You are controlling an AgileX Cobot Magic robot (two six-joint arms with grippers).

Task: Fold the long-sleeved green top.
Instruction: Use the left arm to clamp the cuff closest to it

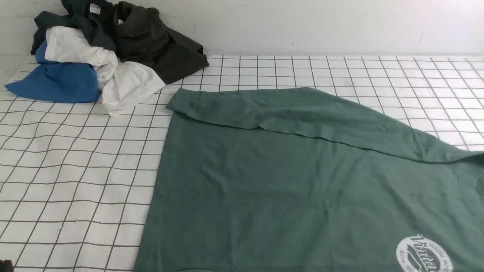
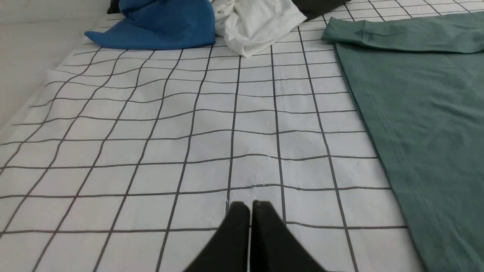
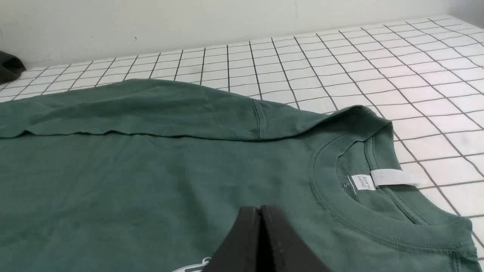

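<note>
Green top [image 1: 302,181] lies flat on the grid cloth [image 1: 75,170], one sleeve [image 1: 287,113] folded across, both grippers [image 2: 249,206] [image 3: 261,209] clenched, empty.

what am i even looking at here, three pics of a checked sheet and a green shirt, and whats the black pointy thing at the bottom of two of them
This is a two-armed robot at a table covered by a white grid-patterned sheet. The wide picture comes from a camera between its arms, looking forward. The other two come from cameras on its wrists, so each black shape is a claw: the left claw above bare sheet, the right claw above the green long-sleeved top. Both claws are shut and hold nothing. The top lies spread out, one sleeve folded across it. A pile of other clothes, blue, white and dark, sits in the far left corner.
</note>
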